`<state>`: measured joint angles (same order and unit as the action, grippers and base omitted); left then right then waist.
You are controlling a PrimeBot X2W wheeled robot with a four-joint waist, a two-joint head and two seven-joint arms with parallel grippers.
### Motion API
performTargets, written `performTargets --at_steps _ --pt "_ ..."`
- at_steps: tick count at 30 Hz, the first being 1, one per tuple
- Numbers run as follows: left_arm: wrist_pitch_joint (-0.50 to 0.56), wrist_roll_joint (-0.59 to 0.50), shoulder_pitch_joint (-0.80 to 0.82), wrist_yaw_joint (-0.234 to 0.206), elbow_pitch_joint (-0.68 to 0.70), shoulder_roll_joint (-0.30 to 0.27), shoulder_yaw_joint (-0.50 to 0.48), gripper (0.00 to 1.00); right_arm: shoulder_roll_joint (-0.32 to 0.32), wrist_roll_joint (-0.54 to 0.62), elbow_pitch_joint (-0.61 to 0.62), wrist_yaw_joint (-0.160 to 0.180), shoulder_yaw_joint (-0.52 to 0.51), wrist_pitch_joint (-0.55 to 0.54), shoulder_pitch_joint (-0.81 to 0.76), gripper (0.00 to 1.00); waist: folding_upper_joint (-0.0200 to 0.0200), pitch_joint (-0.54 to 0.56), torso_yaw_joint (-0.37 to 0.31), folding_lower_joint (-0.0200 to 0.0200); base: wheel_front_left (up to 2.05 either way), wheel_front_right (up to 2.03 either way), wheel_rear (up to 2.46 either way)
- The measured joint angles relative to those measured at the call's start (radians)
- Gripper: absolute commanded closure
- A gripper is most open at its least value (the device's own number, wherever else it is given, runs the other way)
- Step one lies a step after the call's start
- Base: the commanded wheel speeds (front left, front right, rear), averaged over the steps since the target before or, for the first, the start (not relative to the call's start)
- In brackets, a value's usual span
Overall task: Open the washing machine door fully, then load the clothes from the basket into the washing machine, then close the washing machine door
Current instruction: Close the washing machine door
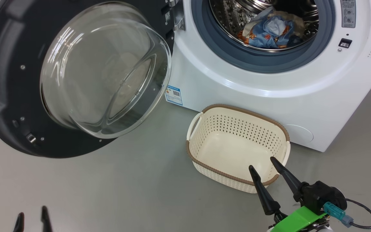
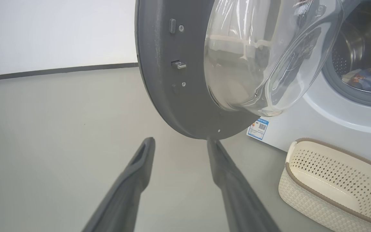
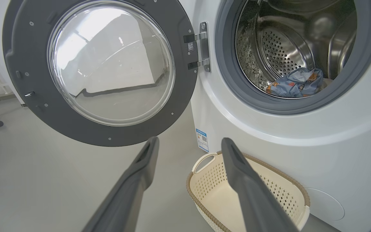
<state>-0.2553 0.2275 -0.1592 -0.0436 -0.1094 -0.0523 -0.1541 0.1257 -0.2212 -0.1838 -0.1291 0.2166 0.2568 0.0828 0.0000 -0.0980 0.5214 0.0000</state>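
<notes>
One blue QR-code label on washing machine

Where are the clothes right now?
Head view, upper right: the clothes lie in the drum of the washing machine, behind its blue-grey rubber ring, above the empty basket.

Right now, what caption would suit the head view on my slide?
Door wide open, clothes in the drum, empty basket on the floor, right fingers spread near its rim.
</notes>
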Motion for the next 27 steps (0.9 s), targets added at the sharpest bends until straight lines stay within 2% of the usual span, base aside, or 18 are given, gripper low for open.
performTargets --at_steps 1,6,7,9,15,20,27 --pt "0.000 0.002 0.000 0.005 0.003 0.001 -0.007 1.00 0.000 0.000 0.000 0.000 0.000 0.000 0.000 0.00 0.0000 0.000 0.000 0.0000 0.00 0.00 0.00" --pt "0.000 0.052 0.008 0.011 0.015 0.007 -0.049 1.00 0.000 0.000 0.000 0.000 -0.002 0.000 0.000 0.00 0.0000 0.001 0.000 0.0000 0.00 0.00 0.00" --pt "0.000 0.104 0.025 0.014 0.023 0.010 -0.085 1.00 0.000 0.000 0.000 0.000 -0.004 0.000 -0.001 0.00 0.0000 0.002 0.002 0.0000 0.00 0.00 0.00" --pt "0.000 0.135 0.042 0.023 0.037 0.014 -0.123 1.00 0.000 0.000 0.000 0.000 -0.005 0.000 -0.001 0.00 0.0000 0.003 0.004 0.0000 0.00 0.00 0.00" --pt "0.004 0.241 0.108 0.057 0.037 -0.034 -0.220 1.00 0.000 0.000 0.000 0.000 -0.006 0.000 -0.001 0.00 0.0000 0.000 0.006 0.0000 0.00 0.00 0.00" --pt "0.067 0.384 0.247 0.092 0.002 -0.118 -0.310 1.00 0.002 0.000 0.000 0.000 -0.005 0.000 -0.001 0.00 0.0000 -0.009 0.004 0.0000 0.00 0.00 0.00" --pt "0.198 0.627 0.508 0.138 -0.195 -0.251 -0.395 1.00 0.014 0.000 -0.001 0.000 0.004 0.000 0.003 0.00 0.0000 -0.031 -0.015 0.0000 0.00 0.00 0.00"
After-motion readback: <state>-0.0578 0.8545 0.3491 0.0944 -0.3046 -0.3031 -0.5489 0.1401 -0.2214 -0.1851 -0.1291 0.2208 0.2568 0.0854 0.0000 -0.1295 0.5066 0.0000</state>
